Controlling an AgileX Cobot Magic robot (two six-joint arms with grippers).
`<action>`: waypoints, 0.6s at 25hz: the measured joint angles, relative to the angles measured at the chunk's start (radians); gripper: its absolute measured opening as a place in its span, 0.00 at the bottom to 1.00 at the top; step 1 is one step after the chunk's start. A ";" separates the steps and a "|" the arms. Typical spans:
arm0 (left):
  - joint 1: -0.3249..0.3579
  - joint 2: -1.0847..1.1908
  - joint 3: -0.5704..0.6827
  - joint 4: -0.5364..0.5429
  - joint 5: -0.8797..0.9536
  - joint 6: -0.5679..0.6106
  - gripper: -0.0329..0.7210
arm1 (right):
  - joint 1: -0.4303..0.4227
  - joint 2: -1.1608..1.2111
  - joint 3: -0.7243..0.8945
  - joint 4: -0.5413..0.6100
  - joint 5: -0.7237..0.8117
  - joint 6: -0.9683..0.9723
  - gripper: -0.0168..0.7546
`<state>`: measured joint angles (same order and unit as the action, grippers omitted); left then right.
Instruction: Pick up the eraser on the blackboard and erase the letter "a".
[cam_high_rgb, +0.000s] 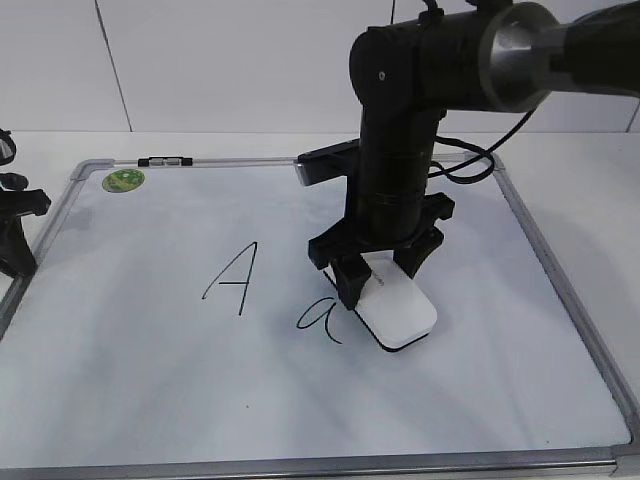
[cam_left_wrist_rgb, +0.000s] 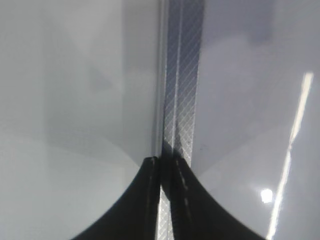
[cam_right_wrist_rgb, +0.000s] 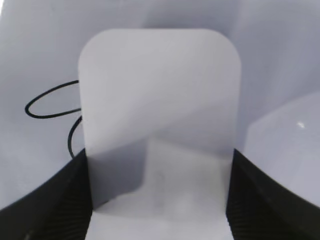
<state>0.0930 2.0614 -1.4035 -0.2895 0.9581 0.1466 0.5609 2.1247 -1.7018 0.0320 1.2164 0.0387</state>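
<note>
A: Right gripper (cam_high_rgb: 381, 283)?
B: Clamped on both sides of the white eraser (cam_high_rgb: 397, 308). Resting on the blackboard (cam_high_rgb: 150, 390), just right of the lowercase letter "a" (cam_high_rgb: 319, 320). Possibly touching its tail; hard to tell.
A: Left gripper (cam_left_wrist_rgb: 167, 165)?
B: Closed tight, nothing between, over the board's metal frame (cam_left_wrist_rgb: 182, 75). Capital "A" (cam_high_rgb: 231, 279) further left.

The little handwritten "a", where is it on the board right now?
In the exterior view the letter "a" sits near the middle of the blackboard, right of the capital A, just left of the eraser between the right gripper fingers.
</note>
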 joint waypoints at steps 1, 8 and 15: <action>0.000 0.000 0.000 0.000 0.000 0.000 0.06 | 0.000 0.001 0.000 -0.003 0.000 0.000 0.73; 0.002 0.000 0.000 0.000 0.000 0.000 0.06 | 0.002 0.047 -0.009 0.002 0.004 -0.002 0.73; 0.002 0.000 0.000 0.000 0.000 0.000 0.06 | 0.032 0.051 -0.015 -0.006 0.012 -0.012 0.73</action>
<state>0.0947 2.0614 -1.4035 -0.2895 0.9581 0.1466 0.5929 2.1760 -1.7169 0.0258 1.2288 0.0269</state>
